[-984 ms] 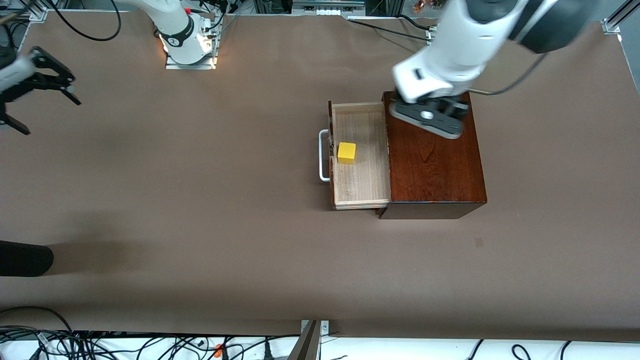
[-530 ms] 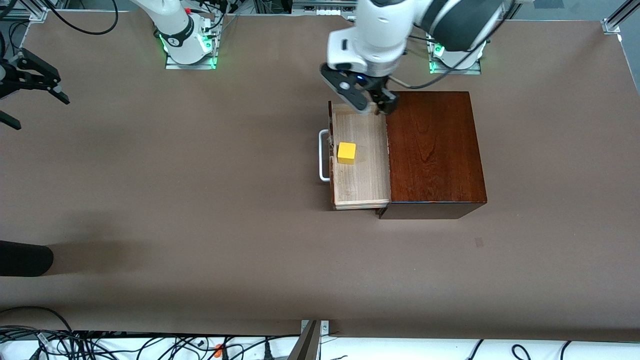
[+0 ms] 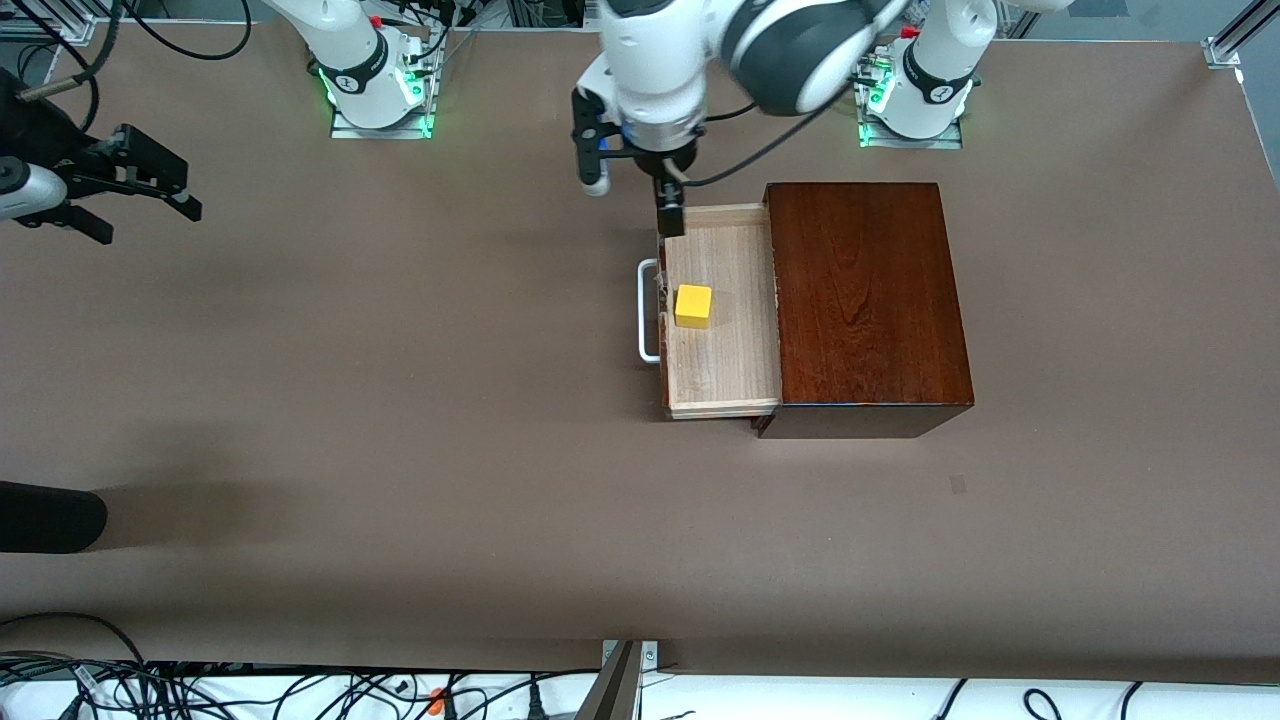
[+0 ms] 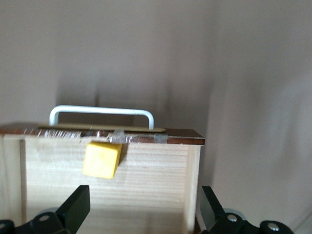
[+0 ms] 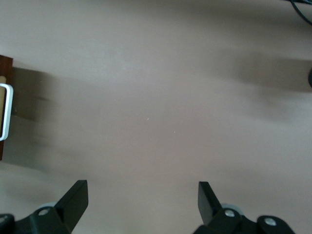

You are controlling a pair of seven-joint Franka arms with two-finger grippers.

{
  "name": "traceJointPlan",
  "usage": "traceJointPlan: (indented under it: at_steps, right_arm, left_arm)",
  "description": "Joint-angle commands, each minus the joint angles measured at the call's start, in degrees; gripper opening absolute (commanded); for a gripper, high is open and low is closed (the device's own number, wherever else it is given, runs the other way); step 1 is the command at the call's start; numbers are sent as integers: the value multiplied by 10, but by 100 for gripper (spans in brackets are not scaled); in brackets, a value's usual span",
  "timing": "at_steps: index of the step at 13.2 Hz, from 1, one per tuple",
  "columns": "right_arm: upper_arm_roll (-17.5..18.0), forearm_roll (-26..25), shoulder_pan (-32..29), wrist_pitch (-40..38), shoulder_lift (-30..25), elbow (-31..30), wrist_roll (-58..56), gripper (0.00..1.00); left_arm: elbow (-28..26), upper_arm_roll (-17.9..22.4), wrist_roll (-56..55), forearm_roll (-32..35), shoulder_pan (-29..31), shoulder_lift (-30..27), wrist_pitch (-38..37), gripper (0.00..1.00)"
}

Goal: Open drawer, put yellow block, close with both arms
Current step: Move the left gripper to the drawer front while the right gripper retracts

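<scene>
The drawer point(image 3: 722, 345) stands pulled out of the dark reddish-brown box point(image 3: 865, 300), its white loop handle point(image 3: 647, 310) toward the right arm's end of the table. The yellow block point(image 3: 693, 305) lies in the tray close to the dark front. My left gripper point(image 3: 633, 200) is open over the tray's corner that is farthest from the front camera. In the left wrist view the block point(image 4: 101, 160), the handle point(image 4: 101, 113) and the tray point(image 4: 146, 170) show, with my left gripper point(image 4: 144, 207) straddling the tray's side wall. My right gripper point(image 3: 145, 222) is open and empty over bare table; it also shows in the right wrist view point(image 5: 141, 197).
A dark rounded object point(image 3: 50, 515) lies at the table's edge at the right arm's end, nearer the front camera. Cables point(image 3: 200, 685) run along the nearest edge. The arm bases point(image 3: 375, 90) stand along the farthest edge. The drawer handle point(image 5: 5, 112) shows at the edge of the right wrist view.
My left arm has swung from over the box top to over the drawer's farthest corner. My right gripper has shifted slightly. The drawer and the block have not moved.
</scene>
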Motion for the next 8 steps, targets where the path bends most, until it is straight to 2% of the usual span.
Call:
traceJointPlan:
  at_steps: [1,4,8]
  right_arm:
    - [23,-16,-11,-5,-18,-18,45,100]
    - [21,-44,-11,-9,-12,-16,38,100]
    - [8,-46,-14,-18,-14,-7,5,100]
  left_arm:
    - [13,4,54,51,-33,50,24,100]
    - [13,5,50,53,-33,85,70,100]
    - [15,10,22,58,-33,121,121,100]
